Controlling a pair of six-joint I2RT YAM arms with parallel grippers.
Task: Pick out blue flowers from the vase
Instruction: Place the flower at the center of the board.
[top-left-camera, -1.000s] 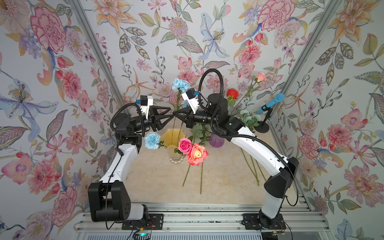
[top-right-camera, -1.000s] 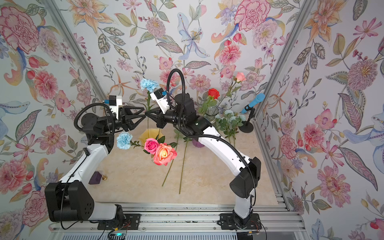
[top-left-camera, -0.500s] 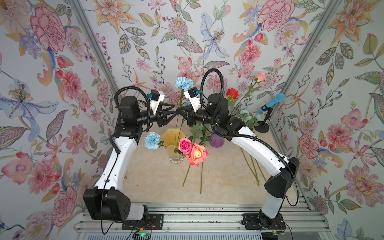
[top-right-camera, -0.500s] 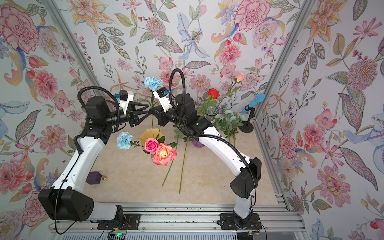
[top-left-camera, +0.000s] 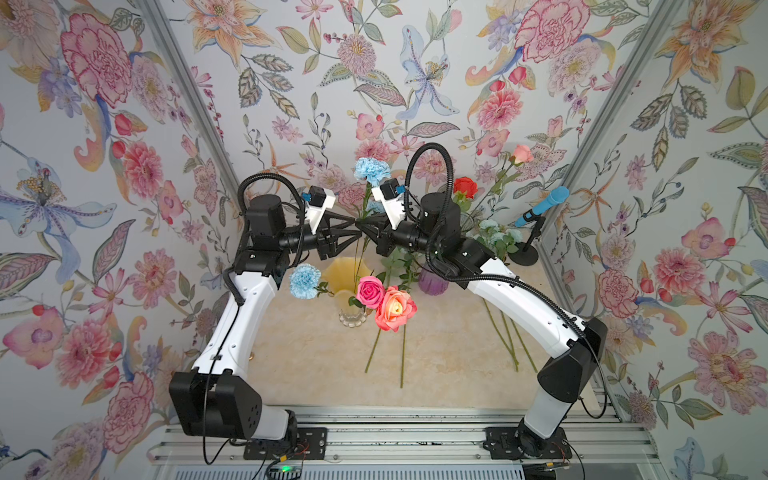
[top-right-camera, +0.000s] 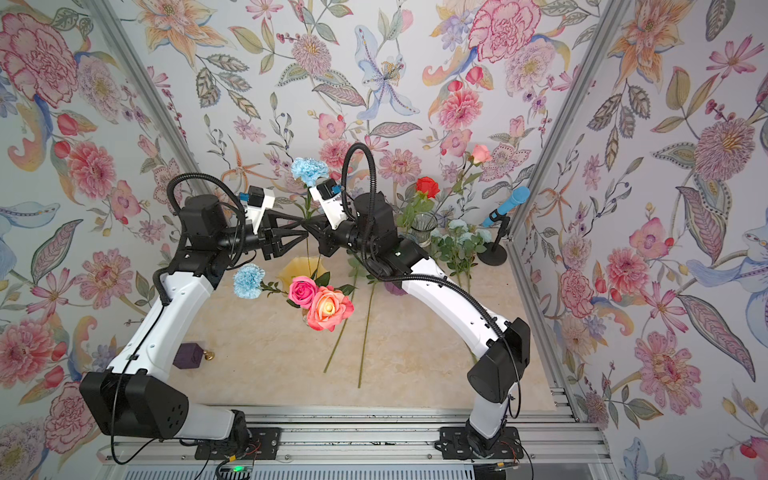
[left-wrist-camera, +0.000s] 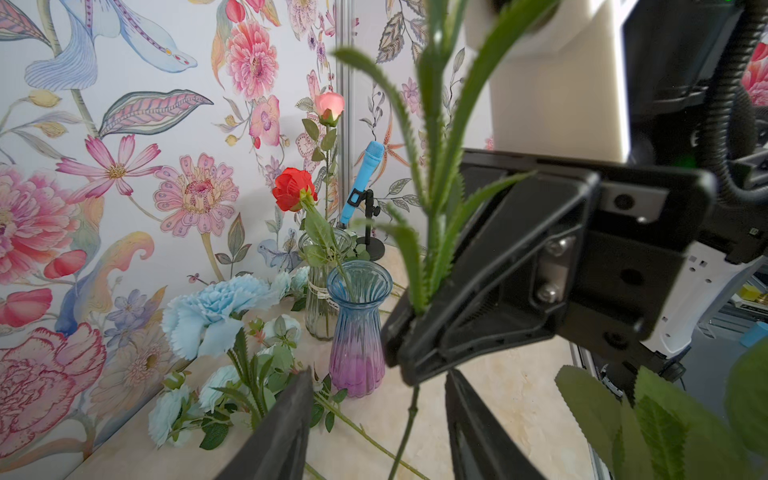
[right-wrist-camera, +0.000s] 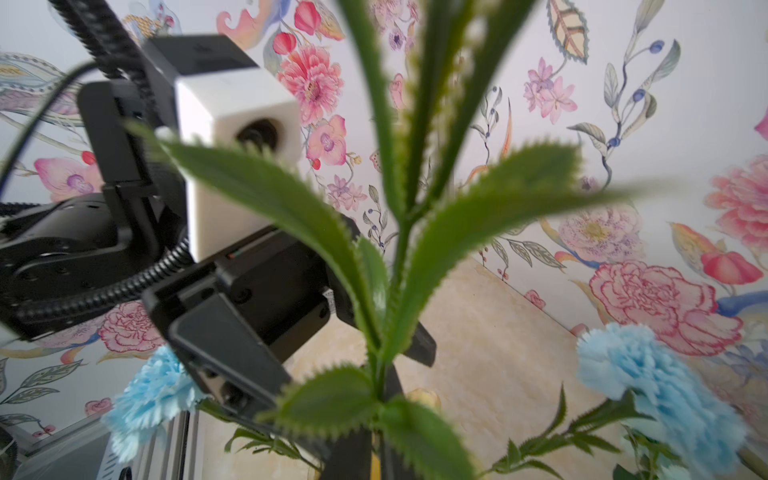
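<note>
The left gripper has swung in to meet the right gripper. Its jaws stand about half apart on either side of a green stem, gripping nothing. The right gripper is clamped tight on that stem, holding the blue carnation upright above the yellow vase. A second blue carnation leans out of the vase beside a pink rose and an orange rose. Pale aqua blooms lie near the back wall.

Three vases; four roses; three blue carnations; one microphone; two arms.
</note>
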